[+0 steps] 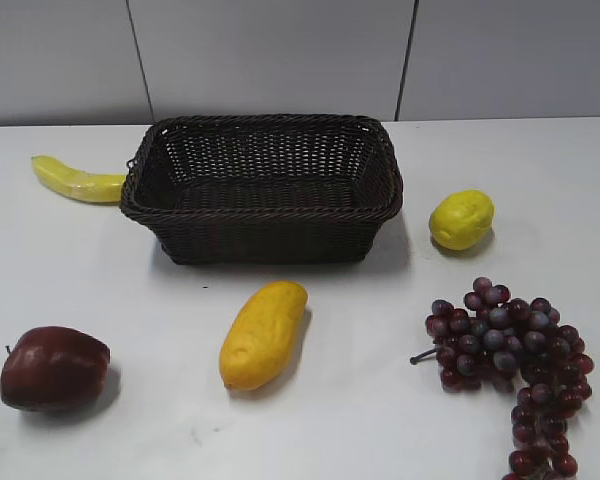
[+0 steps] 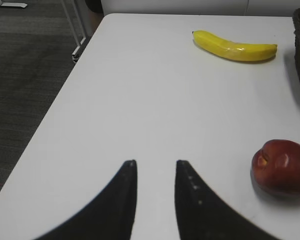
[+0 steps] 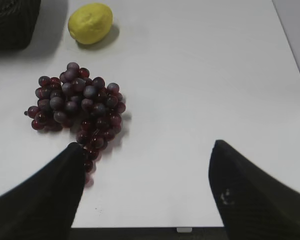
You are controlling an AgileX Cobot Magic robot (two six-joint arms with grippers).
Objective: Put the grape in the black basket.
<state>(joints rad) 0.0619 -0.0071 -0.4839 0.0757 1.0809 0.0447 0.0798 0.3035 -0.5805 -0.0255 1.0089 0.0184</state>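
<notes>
A: What do we list on the table (image 1: 70,270)?

B: We count six items. One black basket (image 1: 263,243), rectangular and woven, standing at the back centre. One grape (image 1: 510,355) bunch, dark red-purple, lying at the front right on the bare table, well apart from the basket and outside it.

A: And the other fruit?

B: One banana (image 1: 78,181), just beside the basket's left end. One lemon (image 1: 461,219), near the basket's right end. One long yellow fruit (image 1: 262,334), in front of the basket. One apple (image 1: 53,367), dark red, at the front left.

A: Grippers?

B: We enter two. The left gripper (image 2: 155,167) has its fingers (image 2: 125,190) set narrow, with only a slim gap and nothing between them; it hangs above bare table, with the apple (image 2: 282,166) to one side and the banana (image 2: 234,46) farther off. The right gripper (image 3: 147,155) has its fingers (image 3: 245,190) spread wide and holding nothing; the grape (image 3: 80,107) lies just ahead of one finger, the lemon (image 3: 90,23) beyond it, and a corner of the basket (image 3: 12,22) at the frame edge.
</notes>
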